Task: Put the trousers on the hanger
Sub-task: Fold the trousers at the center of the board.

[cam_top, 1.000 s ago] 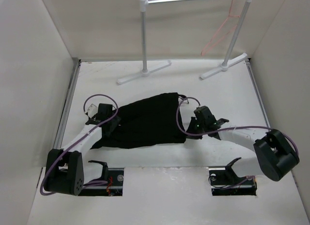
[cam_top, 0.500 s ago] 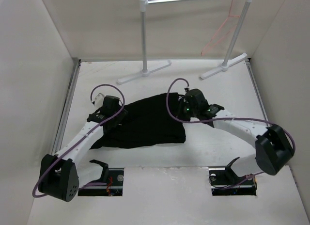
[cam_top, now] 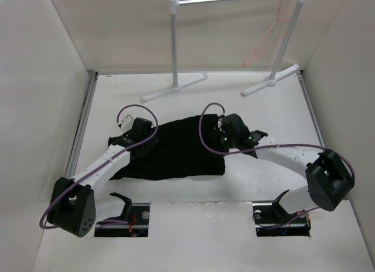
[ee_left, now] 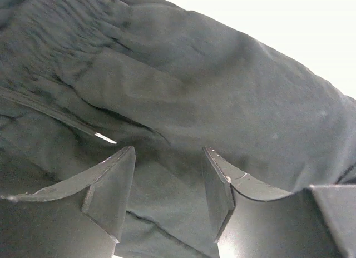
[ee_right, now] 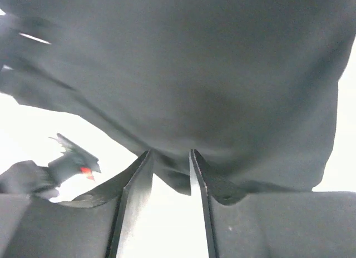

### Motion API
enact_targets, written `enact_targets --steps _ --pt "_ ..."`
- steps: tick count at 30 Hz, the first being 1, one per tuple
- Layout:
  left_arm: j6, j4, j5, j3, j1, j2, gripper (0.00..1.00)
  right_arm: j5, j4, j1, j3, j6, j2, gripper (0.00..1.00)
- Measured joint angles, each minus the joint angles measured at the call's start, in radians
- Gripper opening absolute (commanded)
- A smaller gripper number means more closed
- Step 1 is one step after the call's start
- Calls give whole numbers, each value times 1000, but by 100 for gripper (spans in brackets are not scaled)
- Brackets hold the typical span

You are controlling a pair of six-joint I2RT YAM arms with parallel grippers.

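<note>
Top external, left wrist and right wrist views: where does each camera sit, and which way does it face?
Top external: high behind the robot, facing down and forward over the table, trousers, clothes rack and hanger; the left arm and right arm show.
Left wrist: on the left arm, looking past the left gripper onto wrinkled trousers fabric.
Right wrist: on the right arm, looking past the right gripper at the trousers' edge.
Shared: all three see the trousers.

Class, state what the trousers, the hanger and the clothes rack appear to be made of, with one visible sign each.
Trousers: soft matte black cloth; it creases and folds. Hanger: thin pink-red wire, probably coated metal; too small to confirm. Clothes rack: white posts, likely painted metal or plastic, with a silver bar.
</note>
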Motion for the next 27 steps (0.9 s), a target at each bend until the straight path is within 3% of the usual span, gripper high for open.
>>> enact_targets --steps 5,11,16,20,27 --pt "14 -2 -6 -61 60 -48 48 -11 9 -73 224 -40 60 20" --pt "26 -21 -6 -145 73 -118 48 -26 81 -171 460 -50 352 15" --pt "28 -40 -5 -210 88 -181 48 -29 76 -230 552 -36 593 13" --pt "36 -79 -6 -227 101 -235 50 -50 74 -247 607 -5 664 21" --pt "71 -188 -5 -172 105 -299 51 -40 66 -241 639 6 623 57"
